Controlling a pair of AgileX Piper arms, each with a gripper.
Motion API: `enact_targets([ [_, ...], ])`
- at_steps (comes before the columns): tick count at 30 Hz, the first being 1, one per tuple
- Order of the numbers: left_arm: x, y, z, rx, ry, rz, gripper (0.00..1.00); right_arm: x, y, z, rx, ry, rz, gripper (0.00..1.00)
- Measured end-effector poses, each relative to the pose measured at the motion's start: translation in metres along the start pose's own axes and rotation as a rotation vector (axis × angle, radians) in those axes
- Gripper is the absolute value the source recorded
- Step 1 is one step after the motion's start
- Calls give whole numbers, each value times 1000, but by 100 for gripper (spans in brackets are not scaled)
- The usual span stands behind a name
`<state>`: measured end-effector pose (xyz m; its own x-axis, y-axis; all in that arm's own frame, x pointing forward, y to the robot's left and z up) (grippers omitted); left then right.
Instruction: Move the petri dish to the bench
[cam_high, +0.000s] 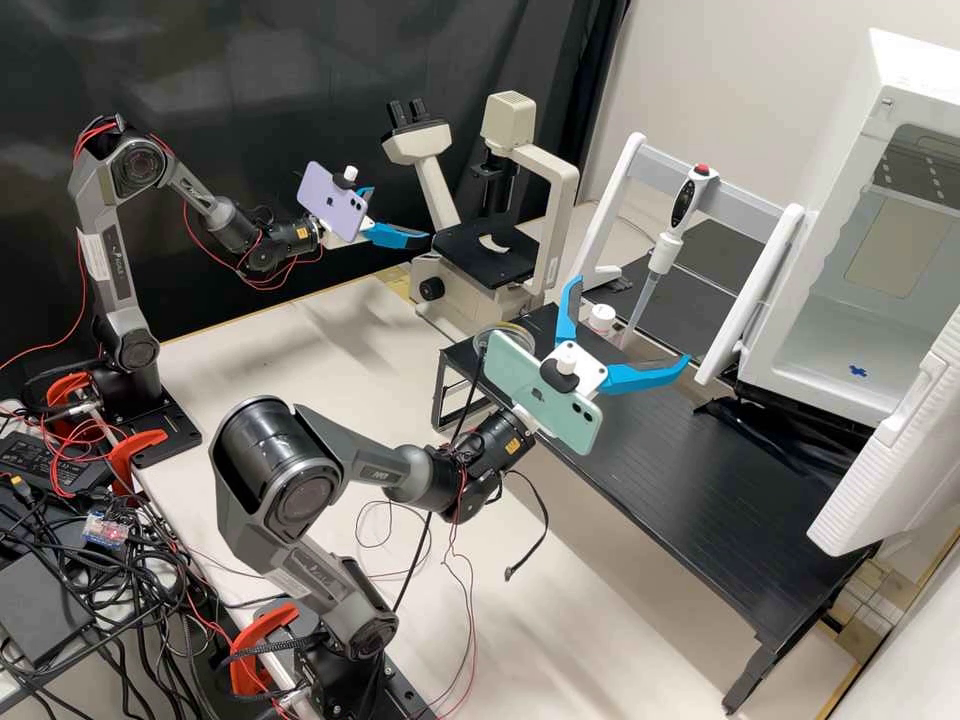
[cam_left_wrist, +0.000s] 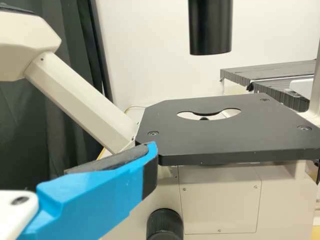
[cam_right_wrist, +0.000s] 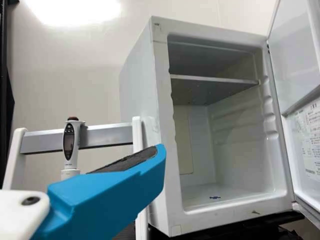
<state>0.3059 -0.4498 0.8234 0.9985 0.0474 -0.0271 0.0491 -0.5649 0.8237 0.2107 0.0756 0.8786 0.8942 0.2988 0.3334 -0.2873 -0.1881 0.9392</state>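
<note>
Petri dish (cam_high: 514, 331), prob.: round, shallow, see-through w/ a pale, slightly yellowish rim, in the high view. Sits at the tabletop's upper-L corner as that view shows it, right by the edge. Looks approx. flat, not on its side. Partly hidden, so lid on/off, contents & exact contact w/ the surface n/a: can't tell.

Tabletop (cam_high: 700, 490): blk, long & narrow, w/ fine parallel grooves running along it, a bit shiny. Level & upright on dk legs, incl. an open rectangular frame at the dish end; runs from there to the lower R of the high view.
</note>
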Motion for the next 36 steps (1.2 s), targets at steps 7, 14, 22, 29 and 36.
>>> enact_targets([
  [7, 0, 0, 0, 0, 0, 0, 100, 4, -3, -1, -4, -3, -17, 100],
  [14, 0, 0, 0, 0, 0, 0, 100, 5, -5, -2, -17, -10, -22, 100],
  [22, 0, 0, 0, 0, 0, 0, 100, 6, -8, 4, -21, -44, -23, 100],
  [29, 0, 0, 0, 0, 0, 0, 100, 7, -12, 9, -21, -63, -38, 100],
  [36, 0, 0, 0, 0, 0, 0, 100, 7, -14, 12, -36, -73, -46, 100],
])
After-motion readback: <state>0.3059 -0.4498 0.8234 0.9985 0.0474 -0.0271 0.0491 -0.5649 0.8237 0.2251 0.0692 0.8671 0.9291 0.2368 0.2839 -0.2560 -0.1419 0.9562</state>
